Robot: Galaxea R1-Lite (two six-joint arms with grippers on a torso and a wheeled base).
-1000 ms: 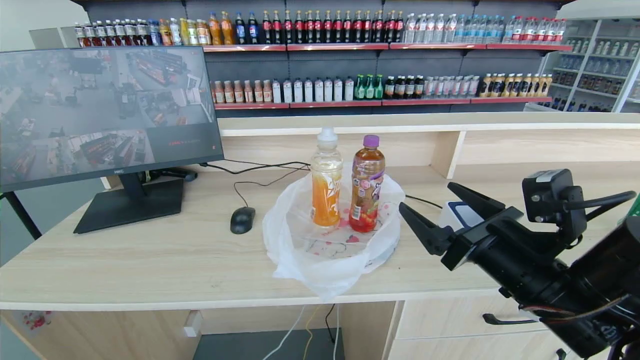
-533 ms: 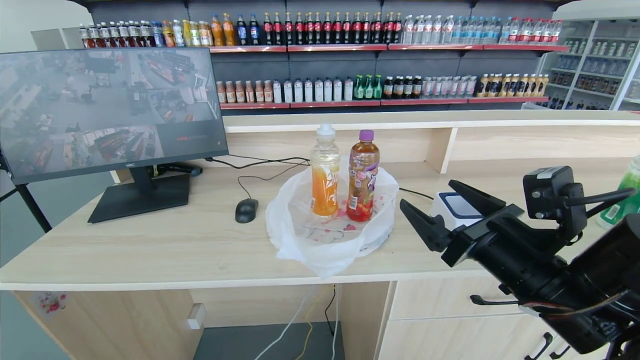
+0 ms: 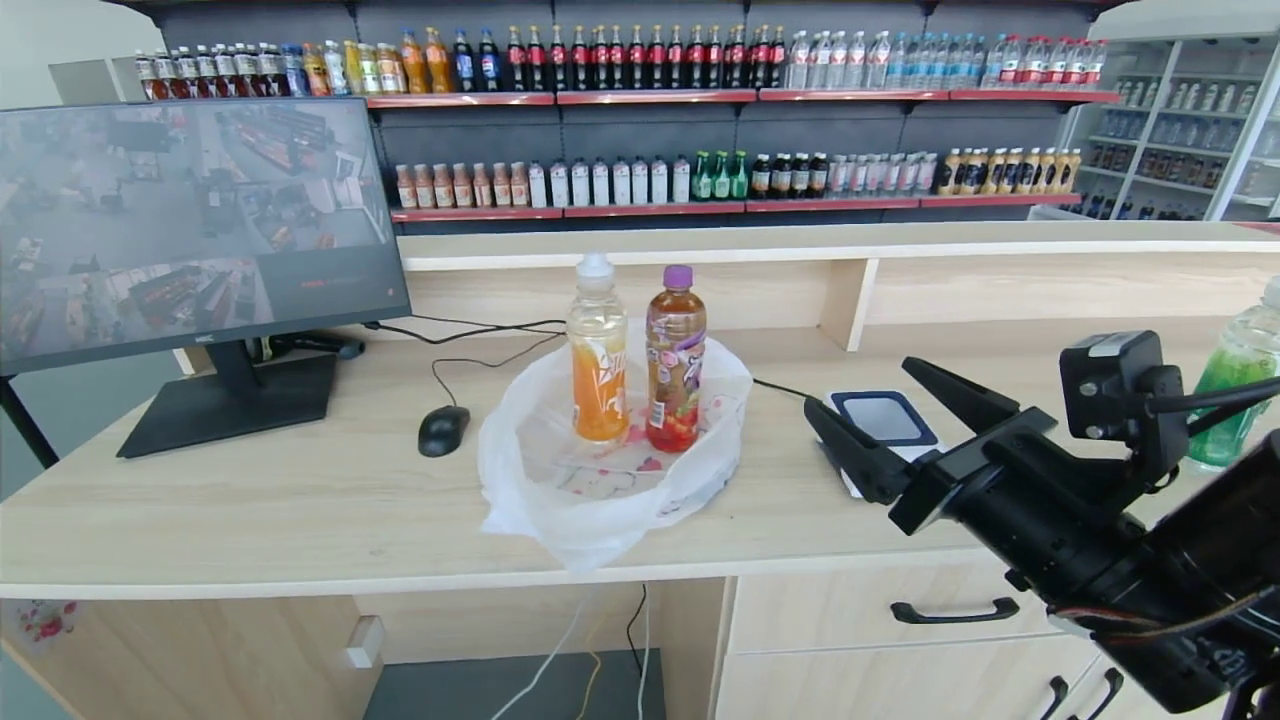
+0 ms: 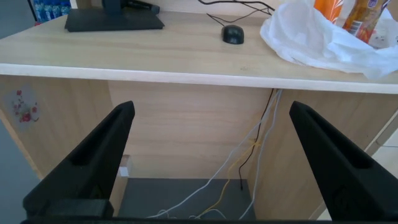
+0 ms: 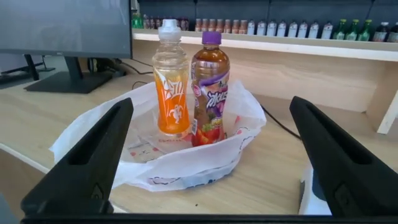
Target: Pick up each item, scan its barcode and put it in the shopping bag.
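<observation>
Orange bottle [image 3: 598,360] and purple-cap bottle [image 3: 676,365] stand upright side by side in the open shopping bag [image 3: 560,500], mid-bench [image 3: 250,510]. Scanner [image 3: 885,418] sits right of the bag, green bottle [image 3: 1235,390] far right. My right jaws hang wide open, empty, near the scanner. My left jaws are wide open, empty, low before the bench front.

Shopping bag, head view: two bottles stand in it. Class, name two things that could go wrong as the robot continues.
1. The orange bottle and purple-capped bottle stand upright, close together in the loose shopping bag; adding a third item could topple them.
2. The open right gripper hangs near the scanner; swinging toward the green bottle, the arm might knock the scanner.
</observation>
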